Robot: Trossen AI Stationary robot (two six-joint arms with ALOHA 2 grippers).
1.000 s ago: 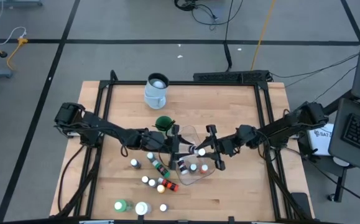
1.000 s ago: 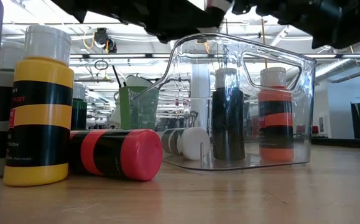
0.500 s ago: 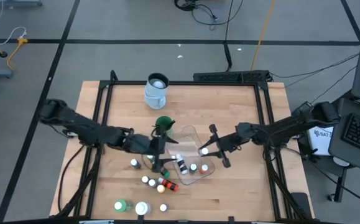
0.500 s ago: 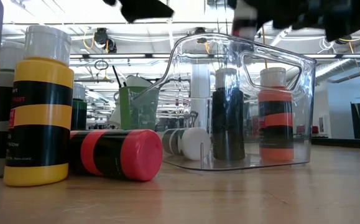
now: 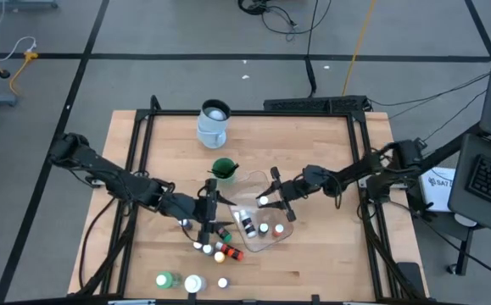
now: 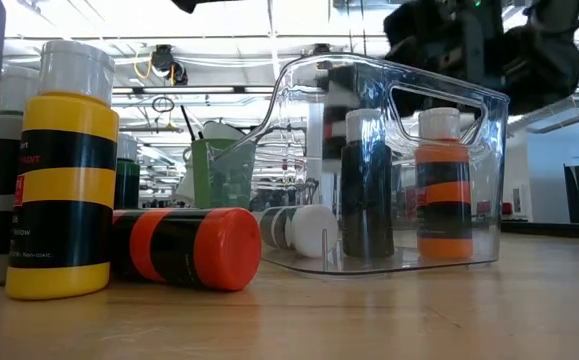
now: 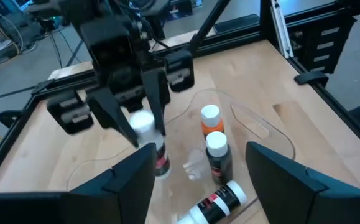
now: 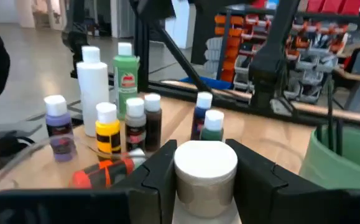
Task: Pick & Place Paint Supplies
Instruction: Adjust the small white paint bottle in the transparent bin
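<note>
In the high view, the clear tub (image 5: 258,222) lies just right of the frame's centre with a few capped bottles inside. The right gripper (image 5: 266,200) is held over the tub's upper edge, pinching a white-capped bottle (image 5: 264,201). The left gripper (image 5: 206,212) hangs left of the tub, over the loose bottles (image 5: 214,247) scattered at lower centre. A green bottle (image 5: 165,280) and a white jar (image 5: 193,284) stand near the bottom edge; a green cup (image 5: 223,169) sits above the tub and a pale jug (image 5: 214,123) higher up.

In the low view, an orange bottle (image 6: 442,185) and a dark bottle (image 6: 367,185) stand upright inside the tub at centre right. A red bottle (image 6: 187,248) lies on its side at lower left, beside an upright yellow bottle (image 6: 66,170).

In the left wrist view, the left arm's own fingers are seen spread wide with nothing between them, and the held bottle is seen above the tub's open mouth.

In the right wrist view, the white cap (image 8: 205,168) is clamped between the right arm's own fingers at lower centre.

The bottle is probably best lowered straight into a free spot beside the standing bottles, and released only once it is below the rim, so that nothing is toppled.
</note>
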